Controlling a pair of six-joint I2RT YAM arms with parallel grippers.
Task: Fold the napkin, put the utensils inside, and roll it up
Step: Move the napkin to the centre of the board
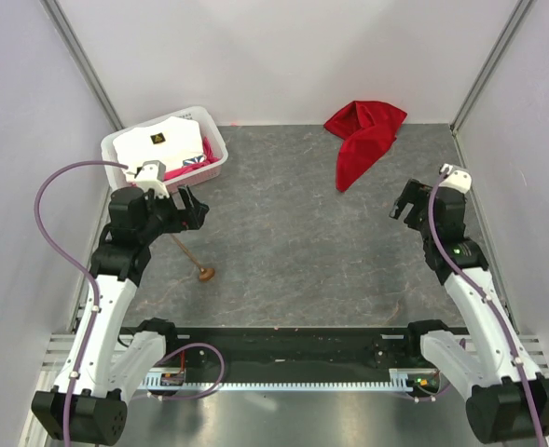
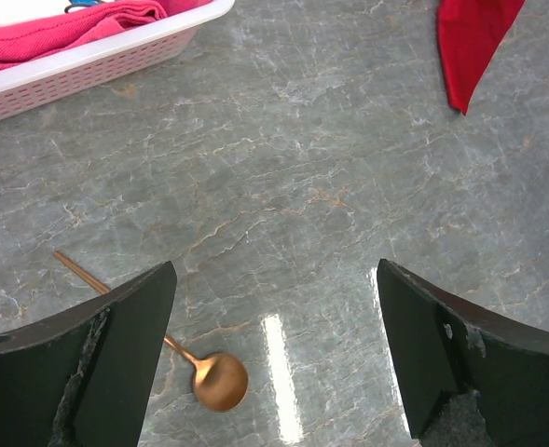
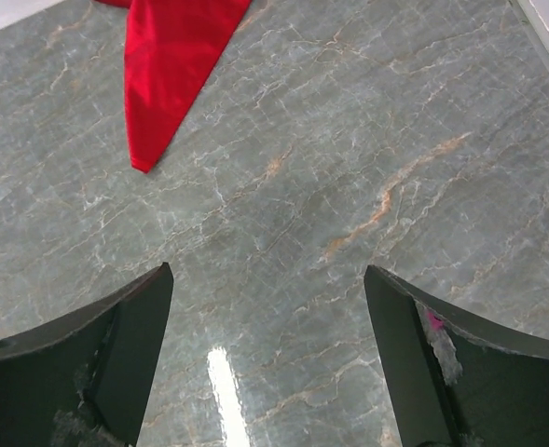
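One red napkin [image 1: 363, 135]; one brown spoon [image 1: 192, 259]; one white plastic basket [image 1: 220, 142], holding at least two cloths, one white cloth [image 1: 157, 144] and one pink cloth [image 2: 69, 33], any more beneath cannot be told; two robot arms, the left arm [image 1: 102, 307] and the right arm [image 1: 479, 298]; two grippers, the left gripper [image 1: 195, 207] and the right gripper [image 1: 402, 207], two fingers on each; one grey stone-patterned table [image 1: 302, 251]
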